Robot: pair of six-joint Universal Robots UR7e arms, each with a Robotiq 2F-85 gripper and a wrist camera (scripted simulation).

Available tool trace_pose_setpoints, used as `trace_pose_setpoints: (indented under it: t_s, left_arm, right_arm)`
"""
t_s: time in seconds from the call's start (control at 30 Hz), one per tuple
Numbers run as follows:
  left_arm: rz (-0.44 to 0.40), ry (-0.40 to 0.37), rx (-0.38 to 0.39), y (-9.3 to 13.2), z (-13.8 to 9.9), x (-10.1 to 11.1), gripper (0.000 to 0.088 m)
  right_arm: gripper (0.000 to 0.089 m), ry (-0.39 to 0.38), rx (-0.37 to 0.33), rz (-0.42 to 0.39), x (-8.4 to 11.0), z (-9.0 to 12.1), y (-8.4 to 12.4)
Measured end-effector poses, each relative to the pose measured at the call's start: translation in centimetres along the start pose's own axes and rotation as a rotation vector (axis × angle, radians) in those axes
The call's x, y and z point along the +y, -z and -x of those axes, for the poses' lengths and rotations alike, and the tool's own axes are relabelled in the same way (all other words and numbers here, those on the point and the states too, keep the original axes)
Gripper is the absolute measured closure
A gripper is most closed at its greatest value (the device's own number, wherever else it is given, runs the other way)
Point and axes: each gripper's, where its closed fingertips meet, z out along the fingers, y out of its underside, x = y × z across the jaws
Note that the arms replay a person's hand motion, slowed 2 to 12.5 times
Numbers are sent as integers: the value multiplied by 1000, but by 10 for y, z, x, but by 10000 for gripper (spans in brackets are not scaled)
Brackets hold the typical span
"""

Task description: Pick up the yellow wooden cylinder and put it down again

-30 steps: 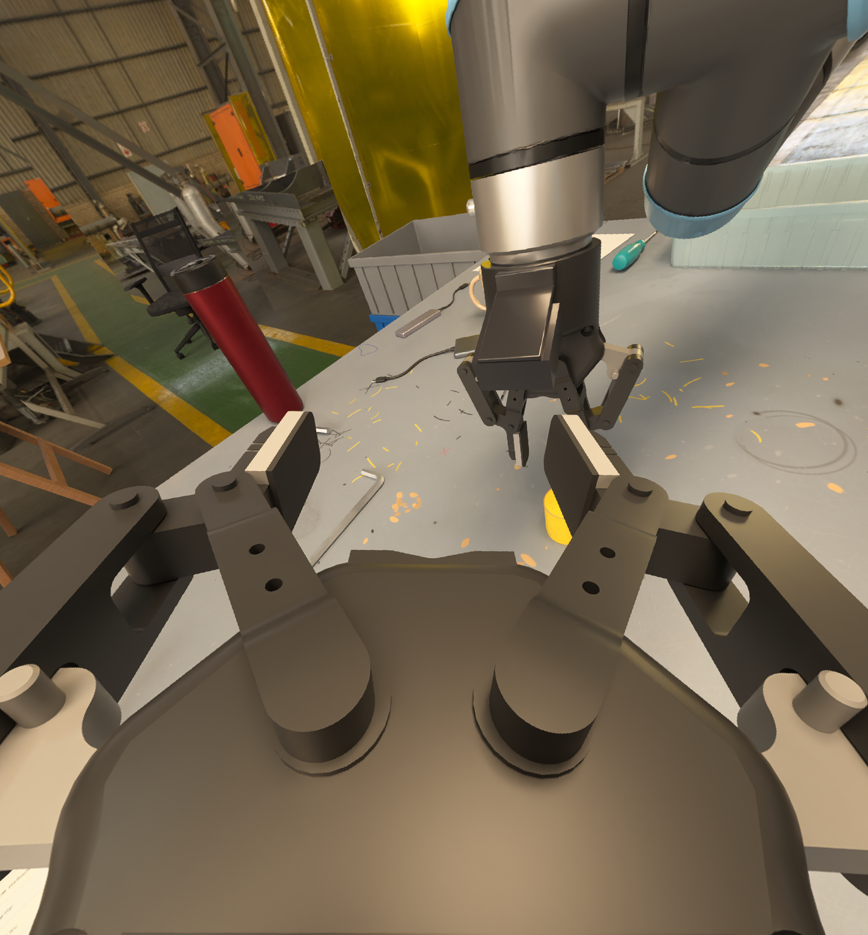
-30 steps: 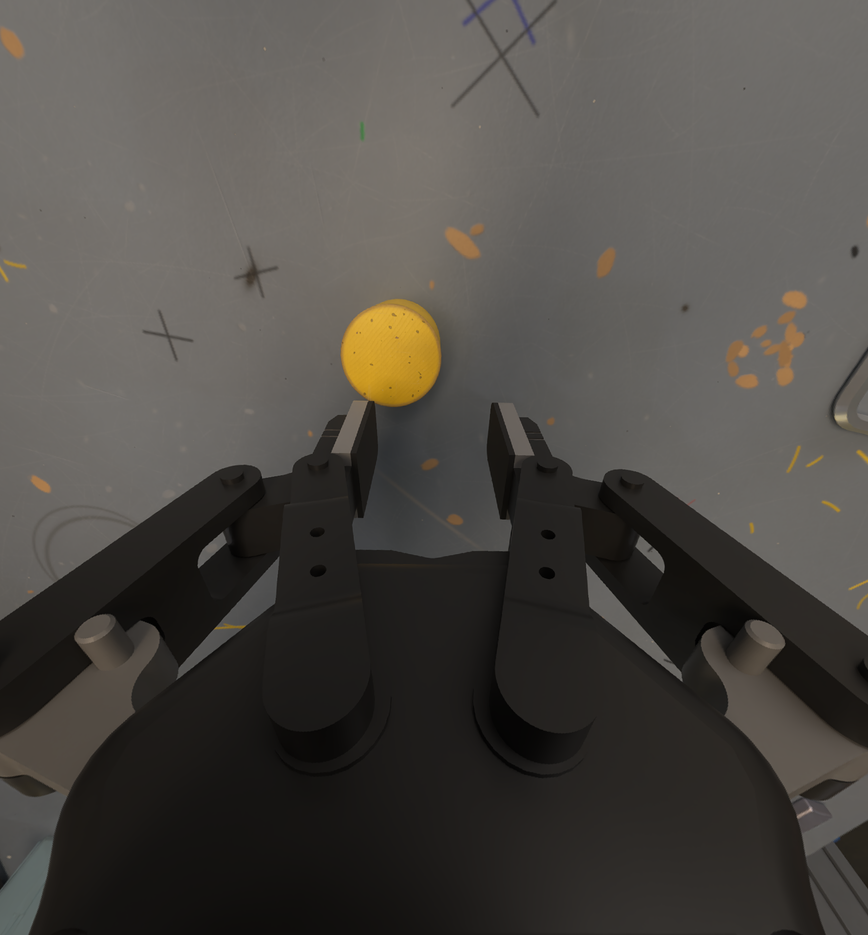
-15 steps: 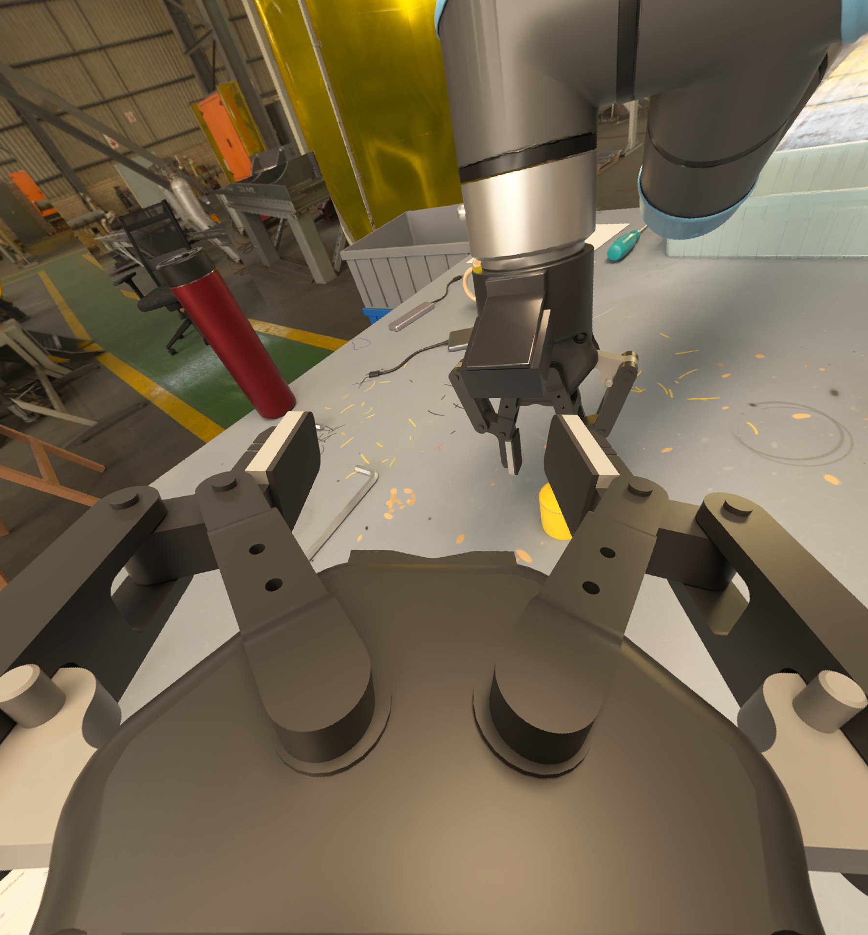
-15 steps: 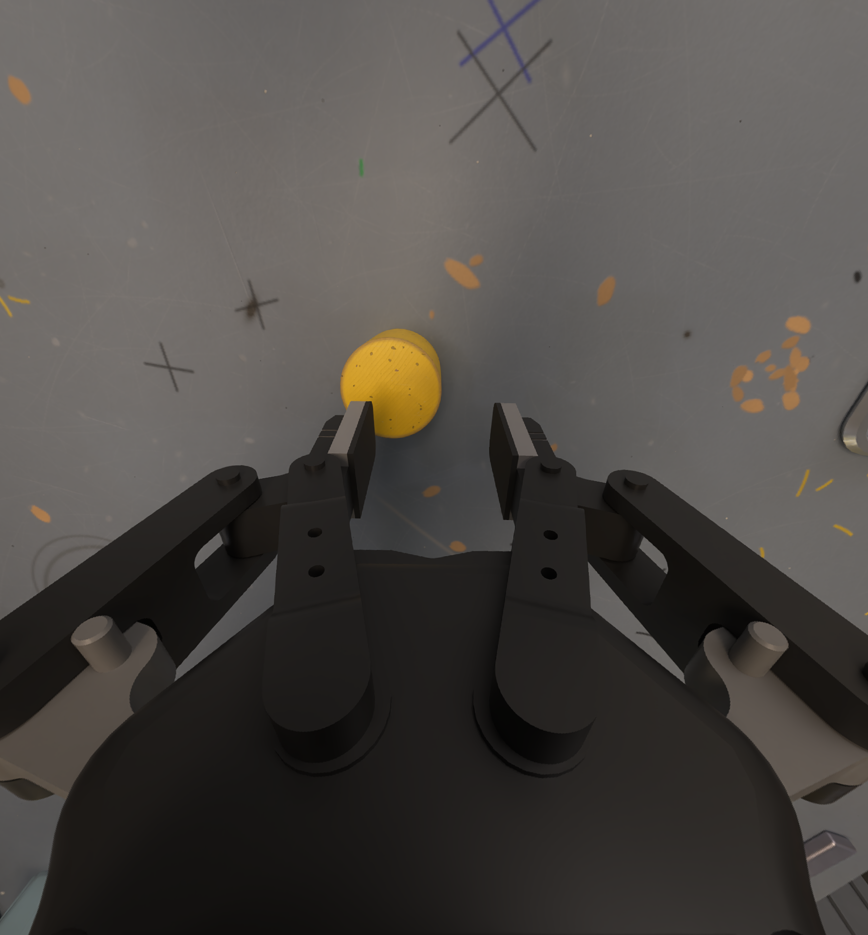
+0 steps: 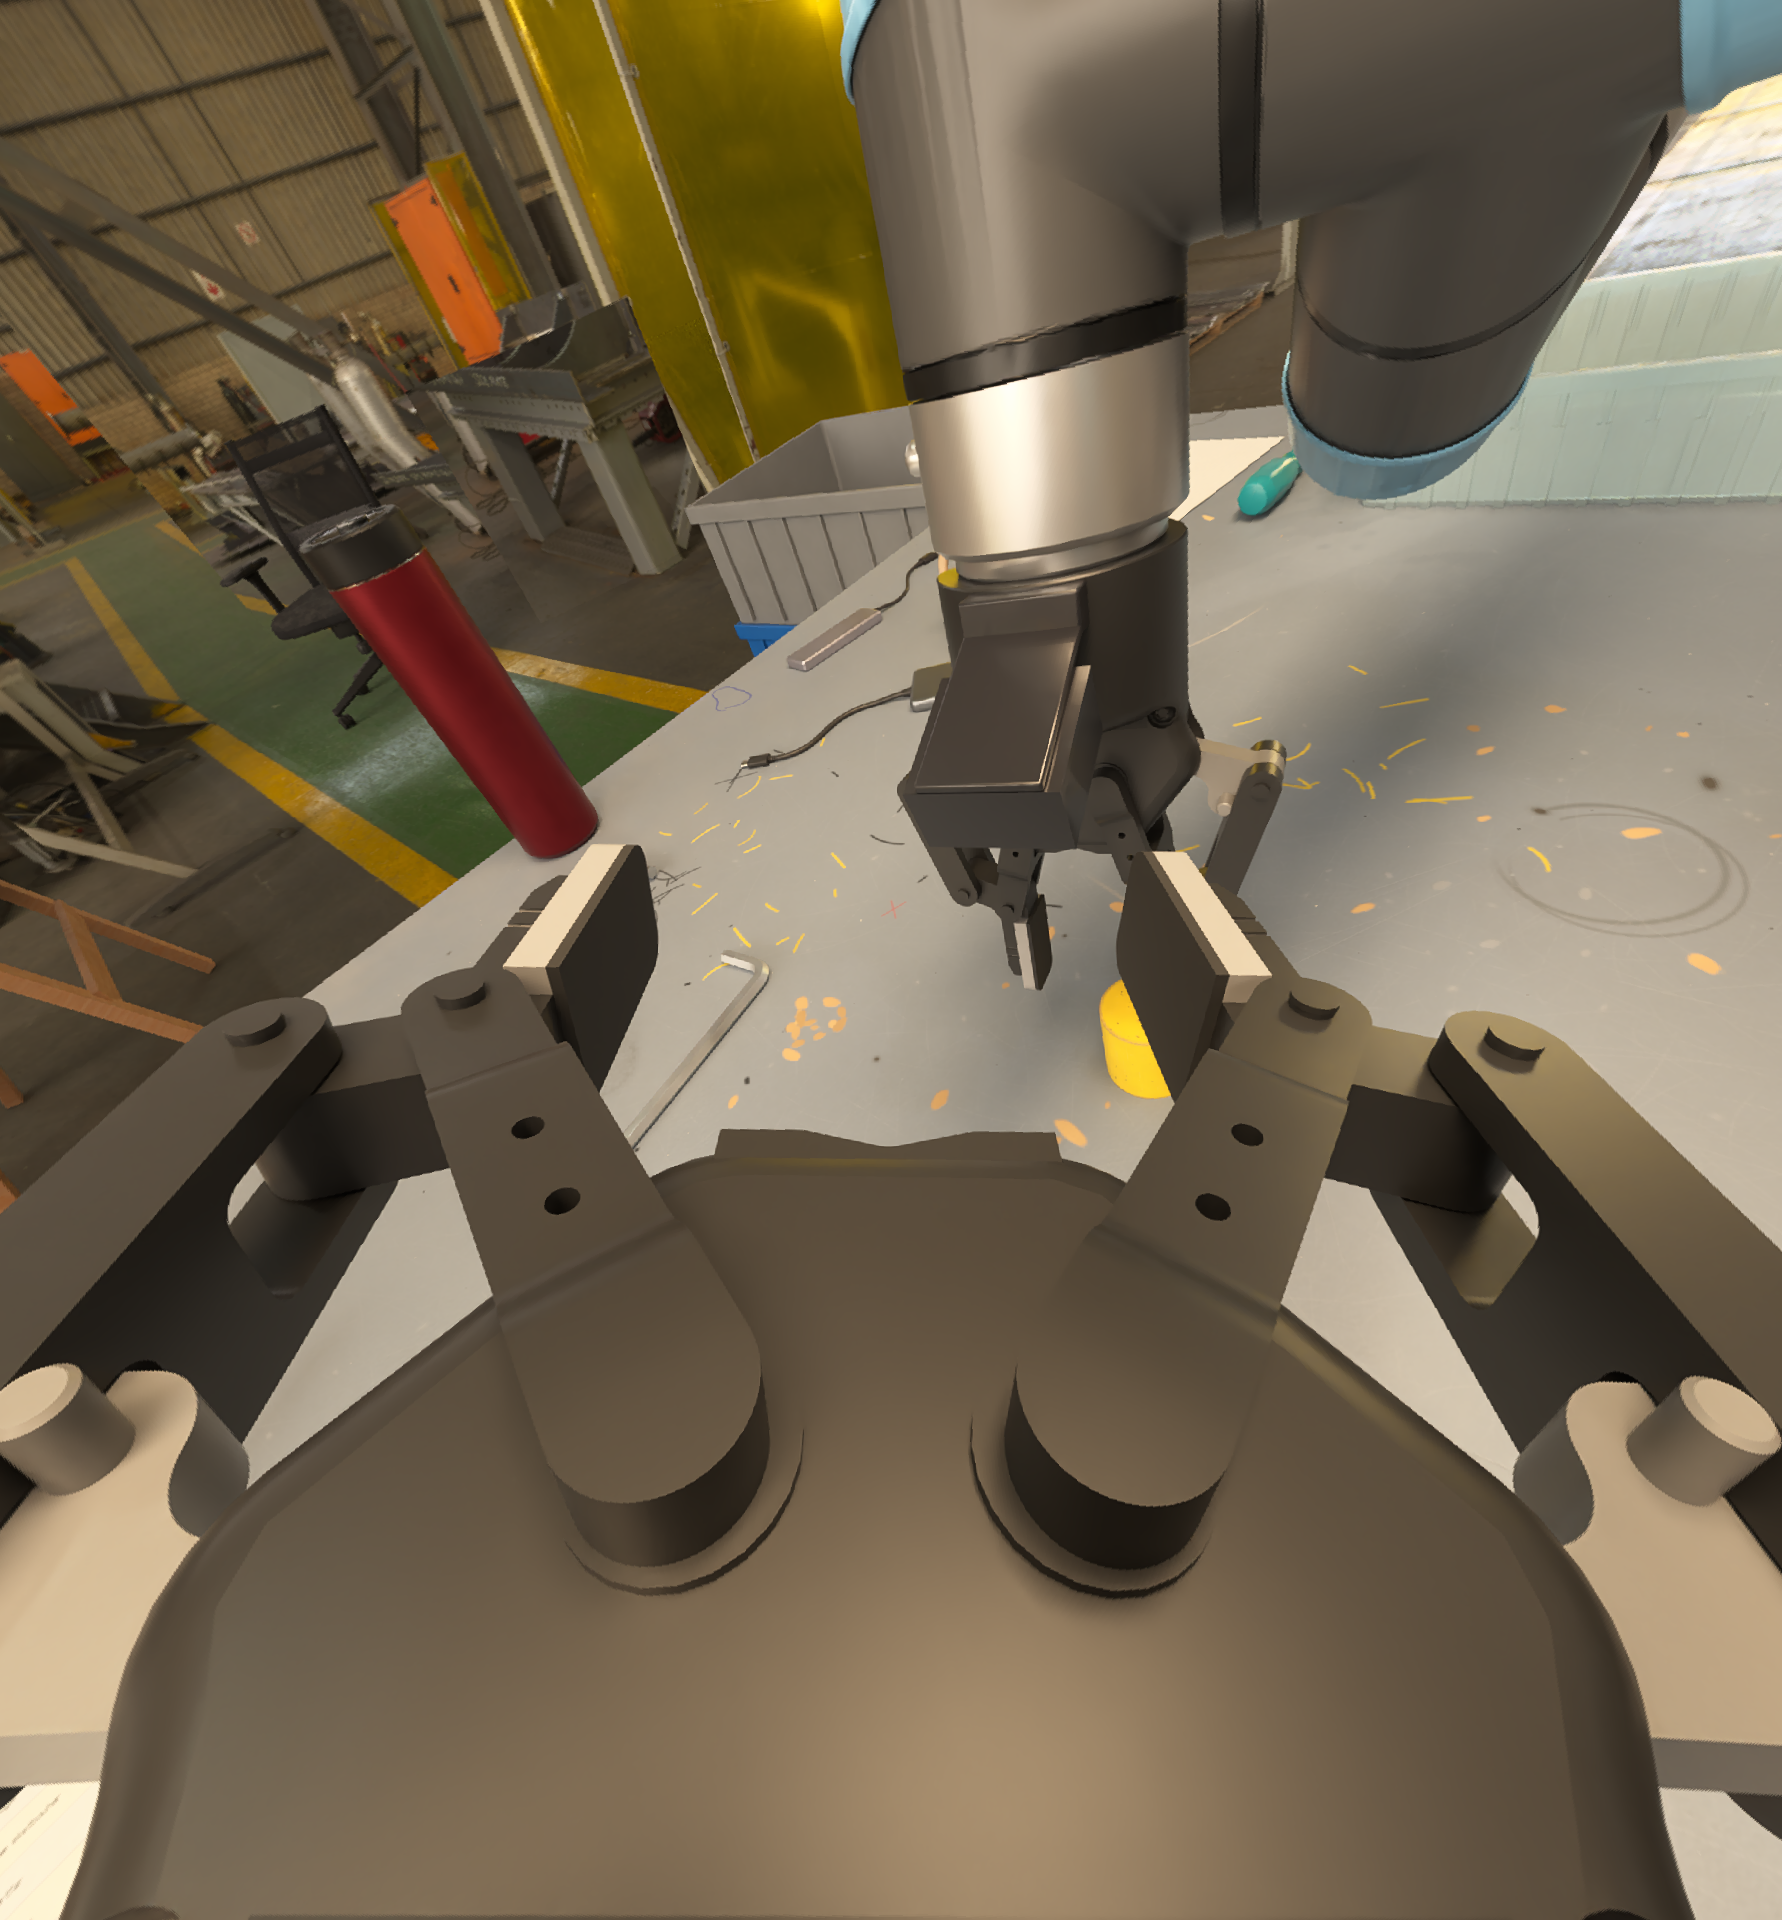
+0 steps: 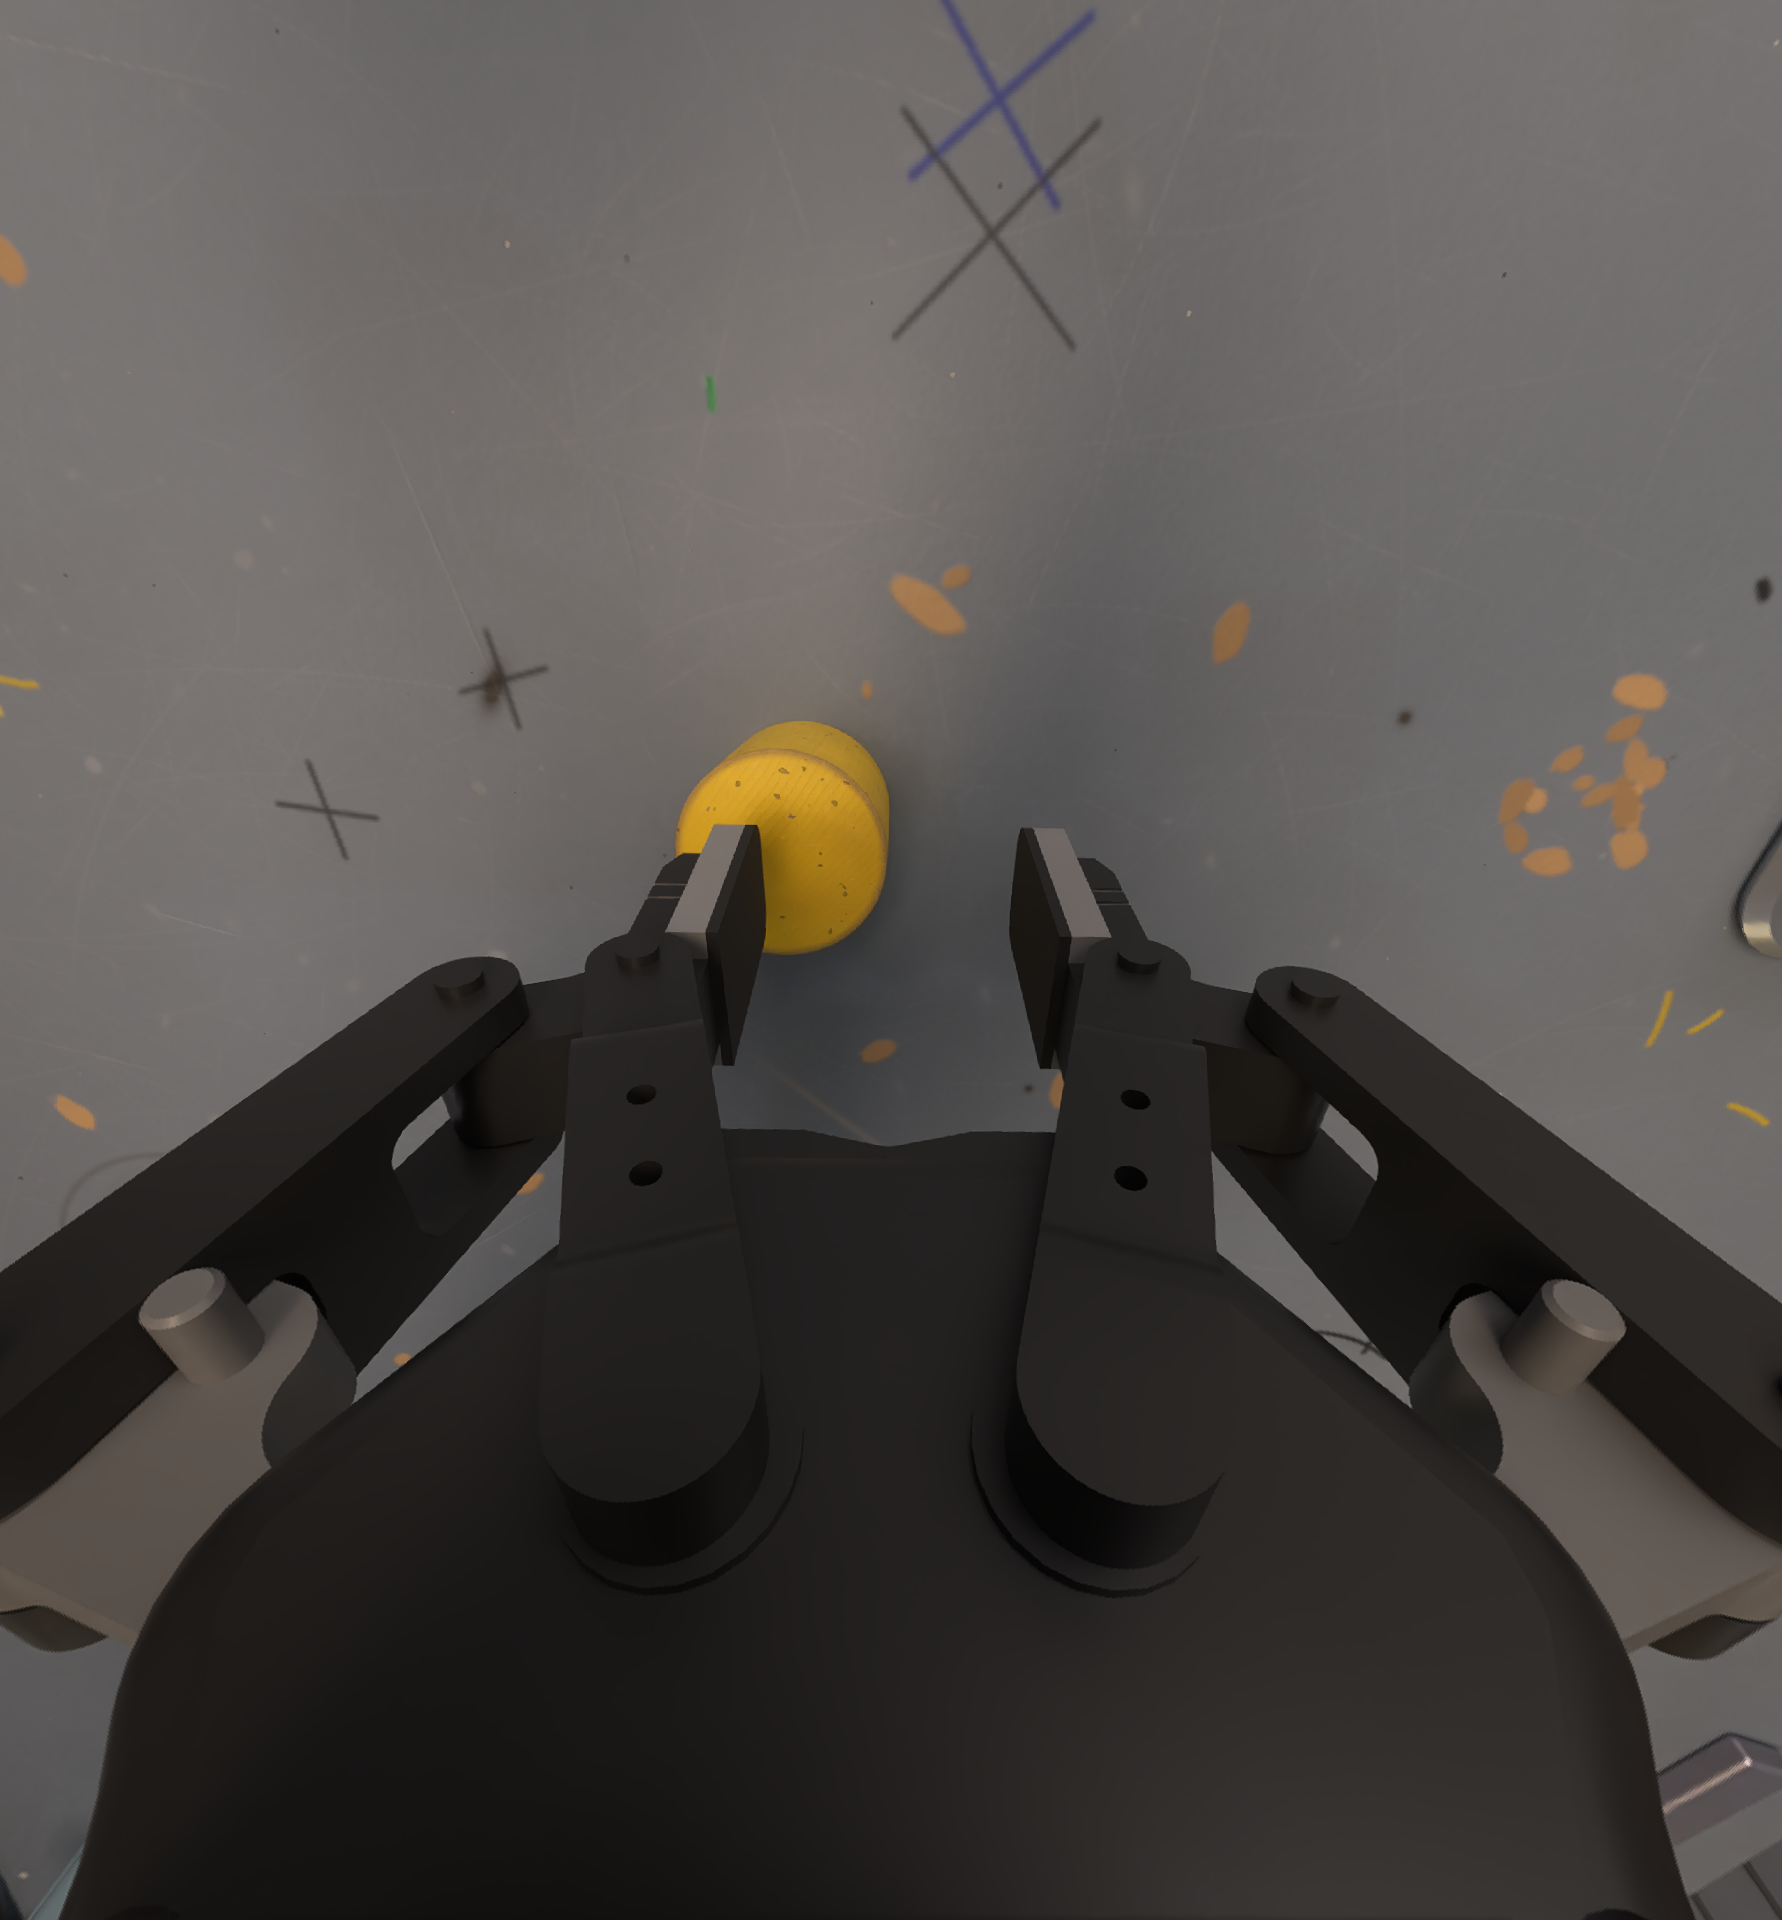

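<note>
- Two jaws of the right gripper (image 6: pixel 887 940) stand apart, pointing down at the counter (image 6: pixel 347 416); the yellow wooden cylinder (image 6: pixel 804 821) stands upright beyond them, partly behind one jaw.
- Left gripper (image 5: pixel 892 940): jaws wide apart, empty, tilted low over the counter.
- Grey bin (image 5: pixel 814 530) beyond the counter edge: contents hidden.

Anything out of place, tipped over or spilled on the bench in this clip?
Nothing is tipped or broken. The yellow cylinder stands upright on the grey table. The table is untidy: orange and yellow shavings lie scattered over it, among pen crosses. A hex key lies loose nearby. The right gripper is open, off-centre from the cylinder.
</note>
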Motion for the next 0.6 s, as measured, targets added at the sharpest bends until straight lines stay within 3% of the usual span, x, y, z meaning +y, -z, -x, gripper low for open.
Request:
trace_pose_setpoints:
  t_s: [0.33, 0.6]
  left_arm:
    - [7, -6, 7, 0, -1, 1, 108]
    - [13, -9, 15, -1, -3, 3, 107]
  right_arm:
    - [420, -18, -12, 22, -1, 1, -7]
    - [292, -20, 18, 31, -1, -3, -10]
